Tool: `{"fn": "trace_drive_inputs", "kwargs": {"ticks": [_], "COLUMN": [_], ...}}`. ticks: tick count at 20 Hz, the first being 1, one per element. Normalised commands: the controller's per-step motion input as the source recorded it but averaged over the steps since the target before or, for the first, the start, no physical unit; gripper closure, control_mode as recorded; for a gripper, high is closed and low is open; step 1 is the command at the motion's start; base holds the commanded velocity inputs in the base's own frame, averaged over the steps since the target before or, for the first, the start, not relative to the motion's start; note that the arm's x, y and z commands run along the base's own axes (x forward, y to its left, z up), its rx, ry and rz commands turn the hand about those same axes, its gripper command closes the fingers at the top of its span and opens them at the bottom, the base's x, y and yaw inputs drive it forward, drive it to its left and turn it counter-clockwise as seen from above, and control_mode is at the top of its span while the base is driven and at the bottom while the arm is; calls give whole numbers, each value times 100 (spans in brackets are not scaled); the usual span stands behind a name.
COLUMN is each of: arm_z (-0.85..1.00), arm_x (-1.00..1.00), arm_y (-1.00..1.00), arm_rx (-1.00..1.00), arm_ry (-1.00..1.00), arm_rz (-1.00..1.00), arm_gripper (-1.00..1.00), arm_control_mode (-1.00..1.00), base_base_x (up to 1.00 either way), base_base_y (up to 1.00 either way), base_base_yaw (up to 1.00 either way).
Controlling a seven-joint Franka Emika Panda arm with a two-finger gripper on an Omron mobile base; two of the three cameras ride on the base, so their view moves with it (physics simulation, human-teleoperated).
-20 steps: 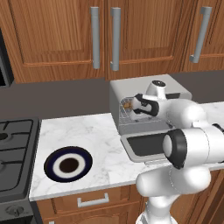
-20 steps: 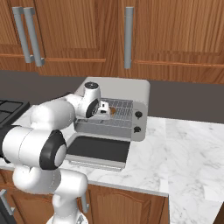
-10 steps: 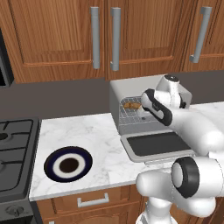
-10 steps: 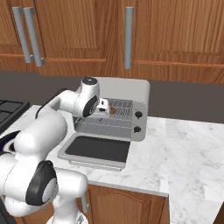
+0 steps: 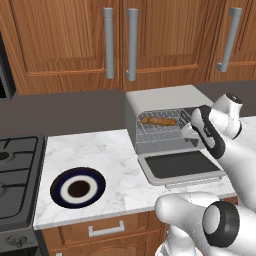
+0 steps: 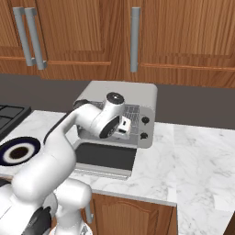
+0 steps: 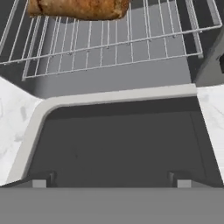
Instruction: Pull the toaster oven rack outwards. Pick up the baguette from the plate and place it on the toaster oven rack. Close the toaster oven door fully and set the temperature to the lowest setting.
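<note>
Change: our two-finger gripper [image 5: 192, 131] has drawn back from the golden-brown baguette [image 5: 158, 121], jaws wide apart, empty.
Bread: rests on silver wire rack [image 7: 113, 46].
Meaning: next we close the flat grey-framed glass door [image 5: 181, 166].

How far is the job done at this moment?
Done: the rack is inside the oven and the baguette lies on it; the plate is empty. In hand: the open gripper holds nothing, in front of the toaster oven. Left: shutting the lowered door and turning a knob.
</note>
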Motion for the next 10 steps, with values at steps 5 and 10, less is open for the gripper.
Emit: {"fn": "trace_drive_inputs", "kwargs": {"ticks": [5,10], "arm_z": [0,0], "arm_x": [-23,0], "arm_y": [-93,-73], "arm_rx": [26,34], "arm_ry": [0,0], "arm_rz": [-30,-18], "arm_gripper": [-100,-100], "arm_control_mode": [-100,-100], "base_base_x": [0,0], "base_base_y": [0,0], "base_base_yaw": [0,0]}}
